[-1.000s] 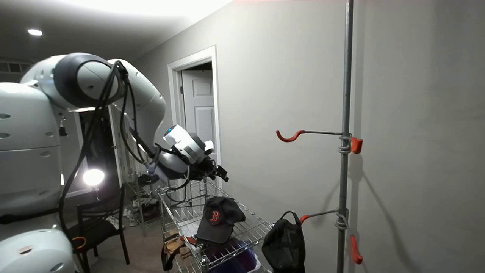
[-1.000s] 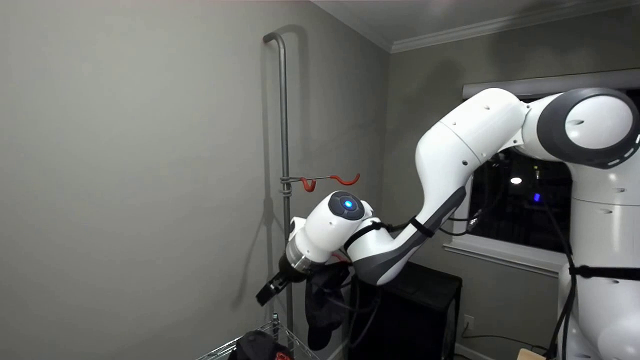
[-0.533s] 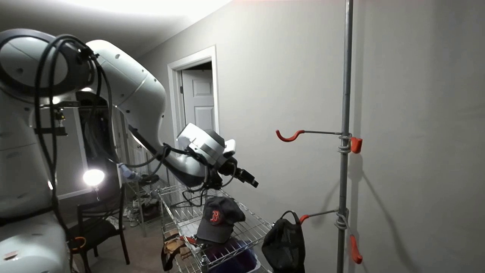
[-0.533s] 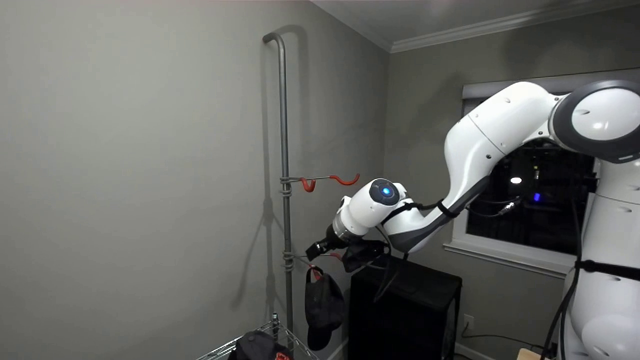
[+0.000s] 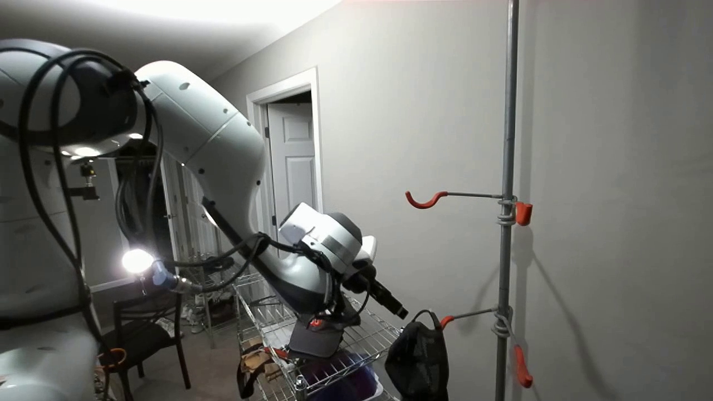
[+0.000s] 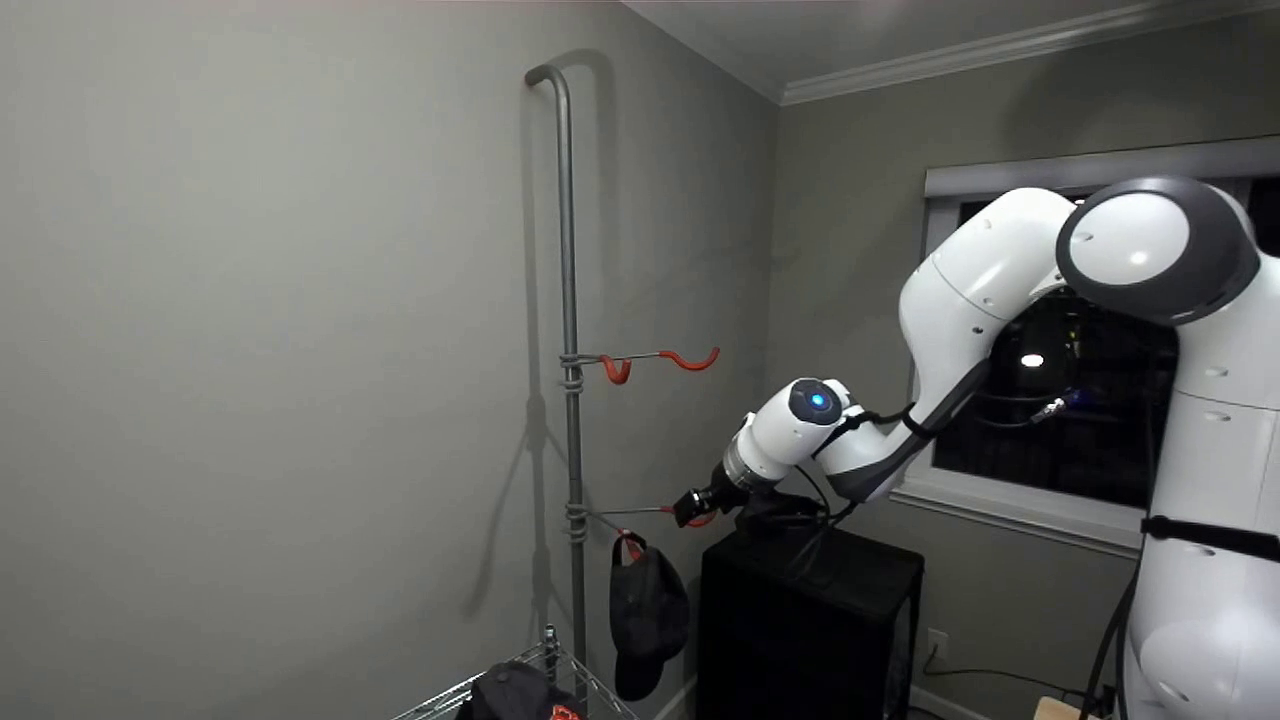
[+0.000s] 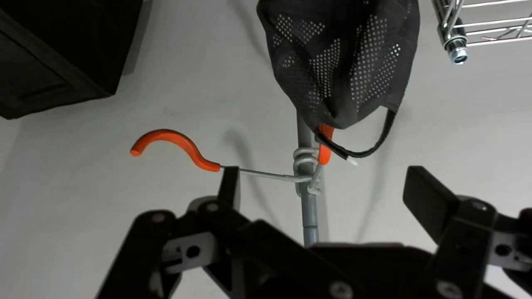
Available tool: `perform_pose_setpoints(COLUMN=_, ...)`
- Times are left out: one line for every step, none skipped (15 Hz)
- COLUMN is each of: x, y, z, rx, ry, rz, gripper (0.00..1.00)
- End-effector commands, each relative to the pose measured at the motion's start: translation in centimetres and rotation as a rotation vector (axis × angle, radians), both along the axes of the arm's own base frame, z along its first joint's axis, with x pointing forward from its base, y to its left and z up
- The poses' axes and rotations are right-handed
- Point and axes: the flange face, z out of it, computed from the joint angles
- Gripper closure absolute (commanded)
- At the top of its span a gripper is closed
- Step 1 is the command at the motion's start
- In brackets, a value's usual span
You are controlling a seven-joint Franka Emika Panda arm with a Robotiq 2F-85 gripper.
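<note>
Black mesh cap point(image 7: 341, 62) hung from a red hook point(image 7: 325, 149) that passed through its back opening, the brim point(image 6: 640, 675) lowest. It looked light and soft: the perforated crown would likely crumple under a squeeze and swing if nudged, while the brim seemed stiffer but hung farthest from the gripper point(image 7: 326, 187). The strap point(image 7: 365, 153), slim and standing free of the crown, seemed the best place for a hold, since a pinch there would leave the fabric uncrushed.

Around it, the wire rack point(image 5: 301, 384) was the bulkiest thing, one of its shelf corners jutting near the cap. A black cabinet point(image 6: 800, 630) stood on the cap's other side, and the grey pole point(image 6: 574, 440) that carried the hook rose behind. The gripper, near the cap and its hook, had its fingers spread wide and held nothing; it looked apart from the fabric. A second cap point(image 5: 315, 341) lay towards a corner of the rack. Upper hooks point(image 5: 426, 204) stuck out higher on the pole. The neighbouring hook point(image 7: 168, 134) seemed most in the way: in the wrist view a finger overlapped its stem, and whether they touched could not be told.
</note>
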Motion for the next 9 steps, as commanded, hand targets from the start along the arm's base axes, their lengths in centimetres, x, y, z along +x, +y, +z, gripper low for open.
perform_pose_setpoints(x=-0.3, y=-3.4, z=-2.0, rx=0.059, ry=0.042, rz=0.008, gripper=0.0)
perform_pose_setpoints(x=-0.5, y=-4.3, z=-2.4, rx=0.07, ry=0.054, rz=0.017, gripper=0.0)
perform_pose_setpoints(x=-0.7, y=-5.3, z=-2.9, rx=0.08, ry=0.068, rz=0.032, gripper=0.0)
perform_pose_setpoints(x=-0.8, y=-6.1, z=-3.2, rx=0.091, ry=0.078, rz=0.038, gripper=0.0)
perform_pose_setpoints(x=-1.0, y=-6.9, z=-3.6, rx=0.098, ry=0.089, rz=0.048, gripper=0.0)
perform_pose_setpoints(x=-1.2, y=-7.8, z=-4.0, rx=0.109, ry=0.101, rz=0.063, gripper=0.0)
perform_pose_setpoints(x=-1.1, y=-6.4, z=-3.4, rx=0.087, ry=0.083, rz=0.024, gripper=0.0)
perform_pose_setpoints(x=-1.2, y=-7.1, z=-3.7, rx=0.097, ry=0.092, rz=0.029, gripper=0.0)
perform_pose_setpoints(x=-1.2, y=-7.5, z=-3.9, rx=0.102, ry=0.097, rz=0.029, gripper=0.0)
